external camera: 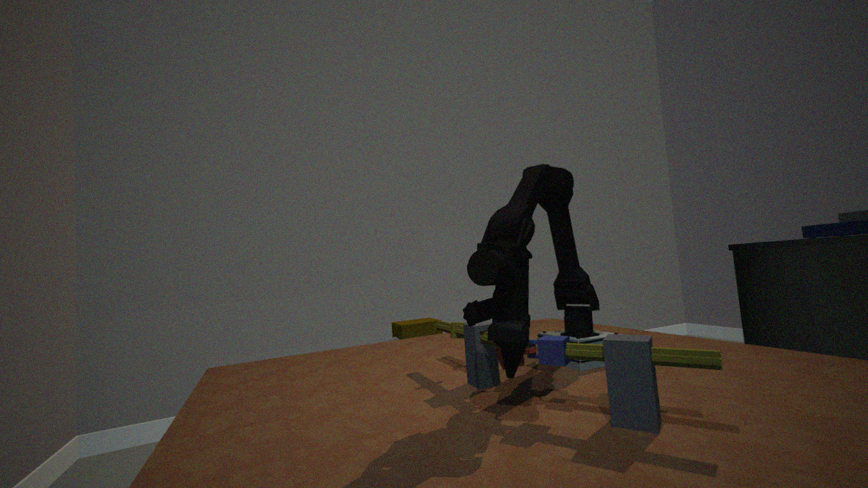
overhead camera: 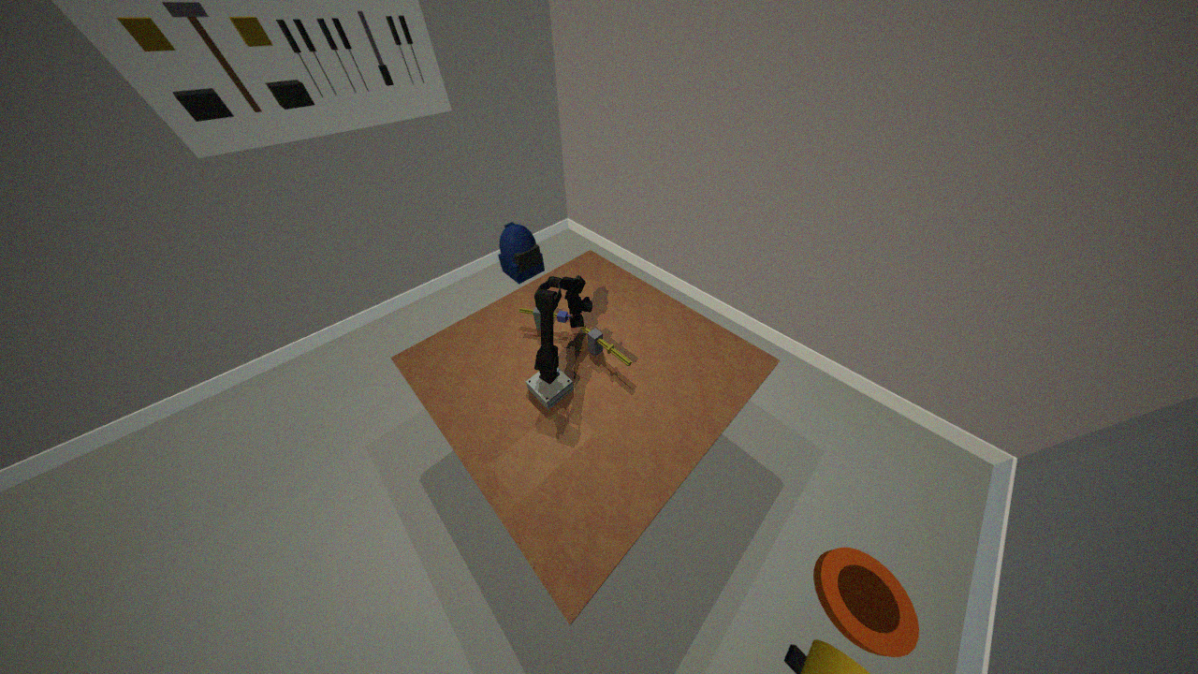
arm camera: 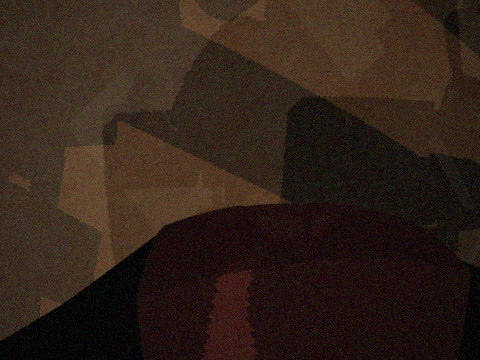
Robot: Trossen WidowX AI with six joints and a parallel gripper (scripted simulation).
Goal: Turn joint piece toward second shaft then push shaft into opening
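The dark red joint piece (arm camera: 310, 310) fills the bottom of the wrist view between the black fingers. My gripper (overhead camera: 577, 322) (external camera: 511, 367) points down and is shut on it. Its opening's direction is hidden. A blue hinge part (overhead camera: 562, 316) (external camera: 553, 350) sits beside it on the end of the yellow fixed shaft (overhead camera: 525, 311) (external camera: 688, 358), which passes through the grey fixed block (external camera: 632, 388). The second grey block (overhead camera: 595, 342) (external camera: 480, 364) stands on the other side of my gripper and carries the second yellow shaft (overhead camera: 620, 356) (external camera: 450, 328). My gripper hides that shaft's inner end.
The arm's pale base plate (overhead camera: 549, 388) stands on the brown table top (overhead camera: 586, 503). A yellow box shape (external camera: 415, 328) shows behind the second shaft in the exterior view. A blue backpack (overhead camera: 518, 249) is beyond the table's far edge.
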